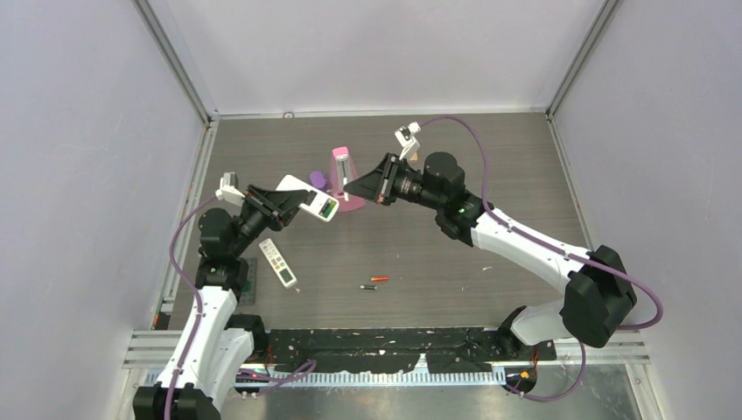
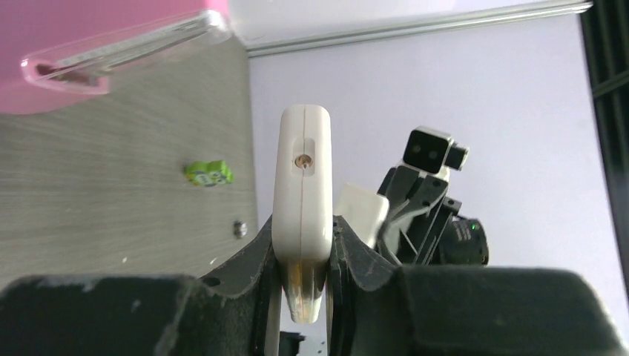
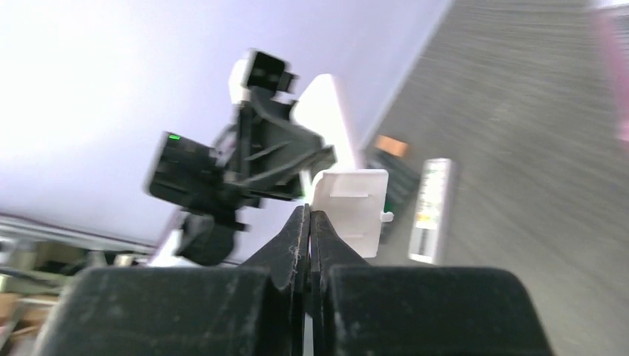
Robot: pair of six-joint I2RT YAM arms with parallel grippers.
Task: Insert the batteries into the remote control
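Above the left middle of the worktop [image 1: 455, 254], the left hand [image 1: 282, 206] is clamped on the white remote control [image 1: 306, 196], holding it clear of the surface; the right hand [image 1: 353, 186], fingers fully together, seems to pinch a small white battery cover [image 3: 350, 209] just beside it, though blur leaves that unsure; opening the compartment looks like the step in hand; next, that hand must shed the cover and fetch the batteries [image 1: 376, 281] lying nearer, mid-worktop; no lettering is readable.

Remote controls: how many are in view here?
2. One white remote is clamped in the left gripper, off the table; the second remote lies flat on the table beside the left arm. No others show; more may be hidden.
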